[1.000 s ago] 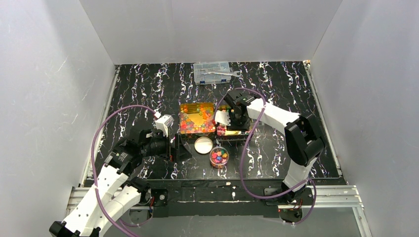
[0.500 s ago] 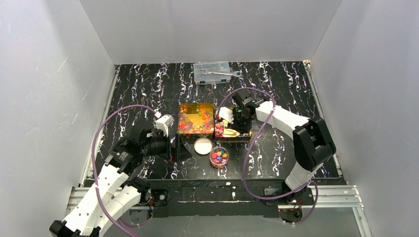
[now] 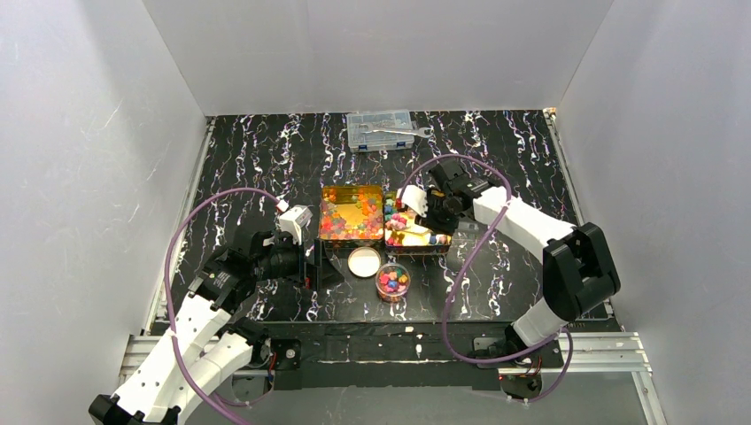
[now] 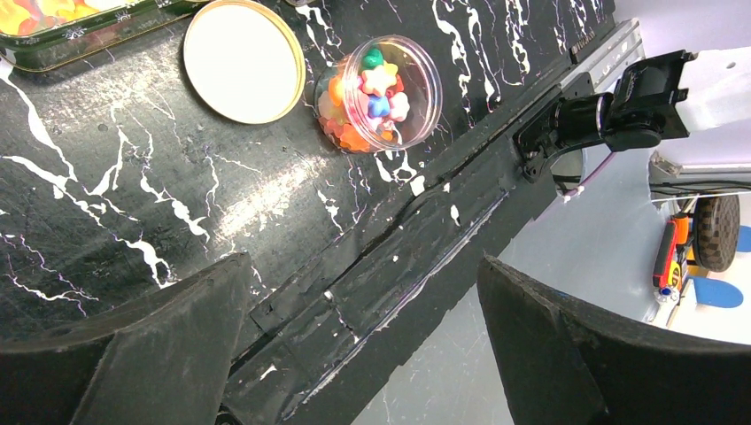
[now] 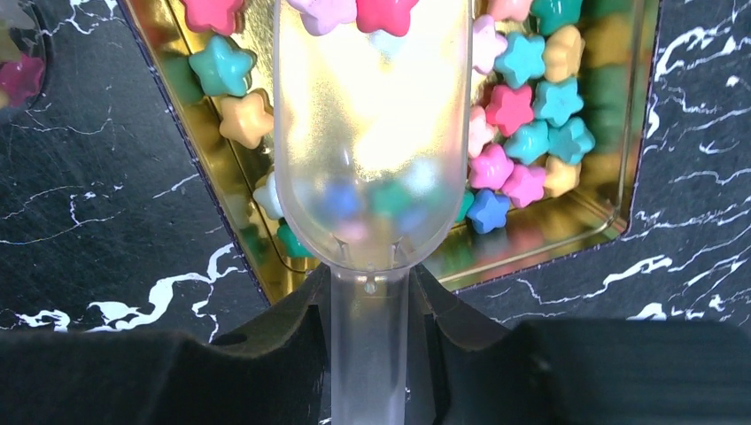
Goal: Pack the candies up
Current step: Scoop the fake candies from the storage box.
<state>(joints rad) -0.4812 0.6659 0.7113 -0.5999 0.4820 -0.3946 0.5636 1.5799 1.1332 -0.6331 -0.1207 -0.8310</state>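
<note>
Pastel star candies lie in a gold tin, also seen from above as the right tin. My right gripper is shut on the handle of a clear plastic scoop, whose bowl lies low over this tin. Glossy red, orange and yellow candies fill the left tin. A small clear round jar holds mixed candies, and its white lid lies beside it. Left of the lid, my left gripper hangs open and holds nothing.
A clear compartment box with a wrench on it stands at the back of the table. The table's front edge with a metal rail runs just in front of the jar. White walls close in three sides.
The right arm has turned and raised the scoop a little over the right tin, so more pastel candies show. The left arm has not moved.
</note>
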